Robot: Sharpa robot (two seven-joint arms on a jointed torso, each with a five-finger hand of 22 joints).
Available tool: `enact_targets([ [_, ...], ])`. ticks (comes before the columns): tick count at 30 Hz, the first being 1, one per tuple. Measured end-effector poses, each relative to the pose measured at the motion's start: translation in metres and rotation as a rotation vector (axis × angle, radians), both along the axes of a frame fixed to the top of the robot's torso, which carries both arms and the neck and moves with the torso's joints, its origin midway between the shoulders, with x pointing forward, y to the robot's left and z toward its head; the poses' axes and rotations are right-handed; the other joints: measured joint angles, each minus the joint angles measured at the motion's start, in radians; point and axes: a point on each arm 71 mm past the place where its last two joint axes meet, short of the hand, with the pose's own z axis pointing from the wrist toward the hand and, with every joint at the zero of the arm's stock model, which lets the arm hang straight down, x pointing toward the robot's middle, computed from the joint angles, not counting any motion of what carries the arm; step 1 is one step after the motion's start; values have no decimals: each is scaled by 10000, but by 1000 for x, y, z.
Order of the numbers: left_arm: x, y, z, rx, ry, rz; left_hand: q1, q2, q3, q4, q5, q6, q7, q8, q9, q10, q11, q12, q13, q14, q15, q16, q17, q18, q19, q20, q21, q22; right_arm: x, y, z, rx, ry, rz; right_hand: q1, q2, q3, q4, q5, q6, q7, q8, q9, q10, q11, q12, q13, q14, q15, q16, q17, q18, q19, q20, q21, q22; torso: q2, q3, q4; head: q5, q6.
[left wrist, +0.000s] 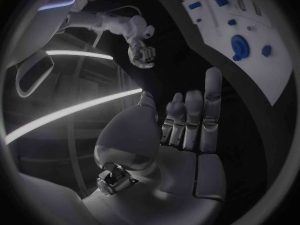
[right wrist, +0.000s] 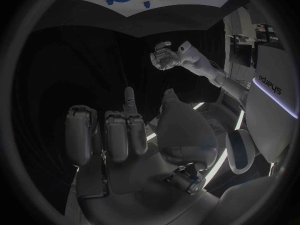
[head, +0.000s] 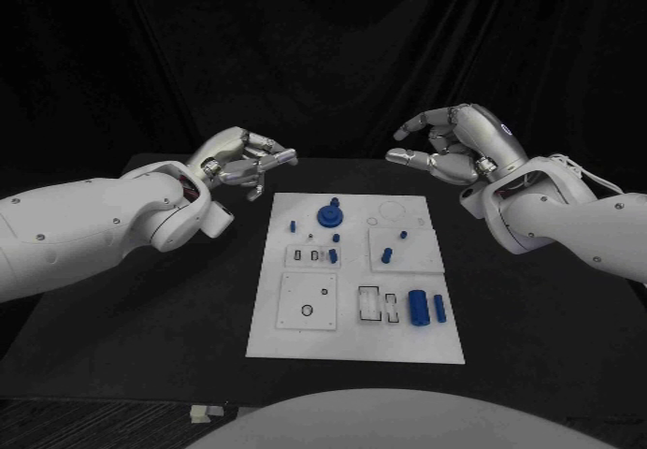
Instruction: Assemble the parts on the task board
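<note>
The white board (head: 353, 323) lay lengthwise on the black desk (head: 149, 327), its near edge closest, blue parts (head: 418, 307) scattered across it. Both hands hovered beyond its far end, holding nothing: left hand (head: 247, 159) loosely curled, right hand (head: 452, 142) spread. Open desk flanked both sides.

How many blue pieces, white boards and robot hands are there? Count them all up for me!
Blue parts: 8 that I can make out
Task board: 1
Hands: 2, the left hand and the right hand
Total: 11
</note>
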Motion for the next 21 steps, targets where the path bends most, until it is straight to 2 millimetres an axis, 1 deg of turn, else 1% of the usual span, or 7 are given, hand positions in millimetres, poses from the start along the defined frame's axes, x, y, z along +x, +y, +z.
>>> enact_targets([
  [1, 4, -7, 0, 769, -121, -160, -55, 55, -162, -70, 0, 144, -95, 81, 42, 1018, -27, 324, 1076, 946, -72, 589, 1690, -199, 360, -85, 1092, 1443, 0, -1, 0, 42, 75, -62, 40, 40, 0, 0, 55, 28, 28, 0, 0, -4, 40, 0, 0, 1, 41, 0, 0, 0, 0, 0, 0, 0, -6, 6, -1, -15, 0],
  [2, 6, -13, 0, 1345, -191, -298, -158, 157, -311, -36, 0, 583, -180, 332, 177, 1783, -166, 620, 1758, 1714, -126, 1014, 2714, -381, 1033, -177, 2224, 3166, 0, -2, -1, 71, 131, -102, 87, 87, 0, 0, 114, 35, 35, 0, -3, 1, 71, 0, 0, -1, 69, 0, 0, 1, 21, 21, 0, 0, -12, 12, -3, -17, 0],
  [4, 9, -26, 0, 2523, -266, -631, -538, 353, -668, -2, 0, 1121, -399, 658, 431, 2190, -399, 760, 2094, 2110, -320, 1231, 3249, -781, 2182, -295, 3600, 4791, 0, -4, -2, 122, 272, -188, 162, 162, -11, 2, 229, 43, 43, 0, -16, 1, 71, 0, -1, -1, 70, 0, 0, 1, 22, 49, 0, 0, -25, 23, -19, -14, 0],
  [5, 10, -38, -1, 3291, -255, -883, -718, 442, -805, 9, 0, 1326, -491, 782, 543, 2245, -486, 767, 2138, 2149, -393, 1257, 3327, -914, 2510, -346, 4002, 5053, -1, -5, -4, 150, 380, -254, 221, 221, -88, 1, 327, 43, 43, 0, -28, -3, 74, 0, -1, -1, 70, 0, 0, 1, -5, 77, 22, 0, -31, 31, -31, -1, 0],
  [9, 9, -76, -5, 5627, 92, -1735, -1341, 745, -1236, 54, 90, 1861, -712, 942, 907, 2243, -708, 768, 2160, 2182, -569, 1257, 3368, -1149, 2699, -474, 4522, 5219, -3, -11, -10, 205, 748, -473, 339, 327, -168, -2, 605, 43, 43, 0, -60, 0, 143, 0, -1, -8, 135, 0, -1, 1, 16, 126, 52, -1, -48, 66, -62, 12, 0],
  [14, 4, -112, -14, 8087, 876, -2401, -1564, 946, -1370, 55, 388, 2143, -820, 908, 1061, 2252, -796, 768, 2160, 2198, -657, 1257, 3368, -1147, 2716, -524, 4523, 5218, -5, -15, -17, 205, 1214, -662, 680, 386, -268, -16, 910, 43, 43, -69, -102, 0, 143, 0, -2, -8, 135, 0, -1, 0, 16, 126, 76, -1, -69, 127, -150, 90, 0],
  [21, 3, -146, -25, 10520, 2116, -2651, -1796, 1072, -1499, 69, 370, 2143, -821, 530, 1058, 2252, -797, 768, 2160, 2162, -692, 1257, 3367, -1146, 2691, -549, 4523, 5217, -9, -19, -25, 150, 1836, -848, 704, 410, -283, -26, 957, 43, 43, -69, -105, -34, 178, 0, -2, 17, 161, 0, 0, 1, 16, 126, 127, 3, -80, 214, -249, 205, 0],
])
